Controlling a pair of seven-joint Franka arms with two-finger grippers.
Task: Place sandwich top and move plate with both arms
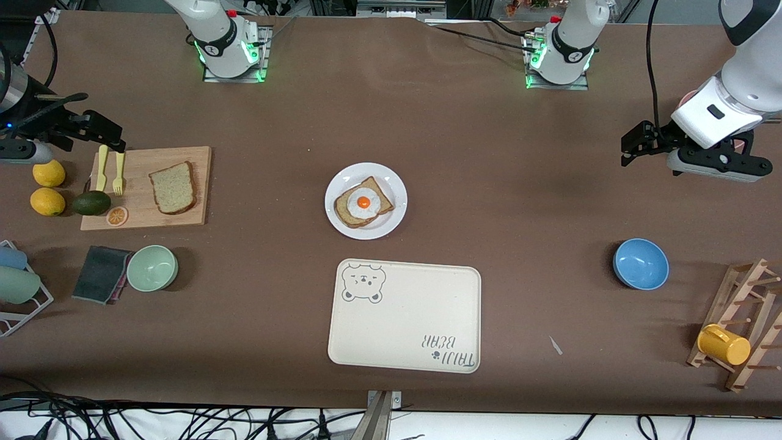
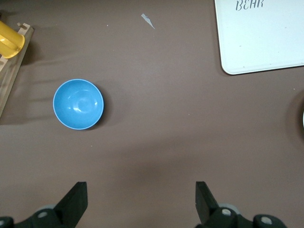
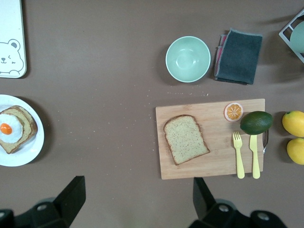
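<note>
The sandwich top (image 1: 173, 187) lies flat on the wooden cutting board (image 1: 146, 211) toward the right arm's end of the worktop (image 1: 489, 183), untouched and well apart from the plate (image 1: 391, 183), which sits mid-worktop just farther from the front camera than the bear-print tray (image 1: 404, 315); the right gripper (image 1: 101, 131) hangs with its jaws wide and holding nothing, above the board's outer end near the yellow fork and knife (image 1: 110, 170); the left gripper (image 1: 638, 143) waits with jaws wide and empty over bare worktop at the left arm's end. The step in hand looks like fetching the slice; it would go best with the right gripper centred over the bread, taking it by its crust edges and lifting level, since a soft slice will likely sag or tear if pinched at a corner; the avocado (image 1: 91, 203) and orange slice (image 1: 116, 216) beside the cutlery want avoiding. The plate holds a slice of bread with a fried egg (image 1: 364, 201) on it; the green bowl (image 1: 152, 267) and blue bowl (image 1: 641, 263) both look empty; the tray carries nothing; a yellow cup (image 1: 724, 344) rests on the wooden rack (image 1: 742, 293).
</note>
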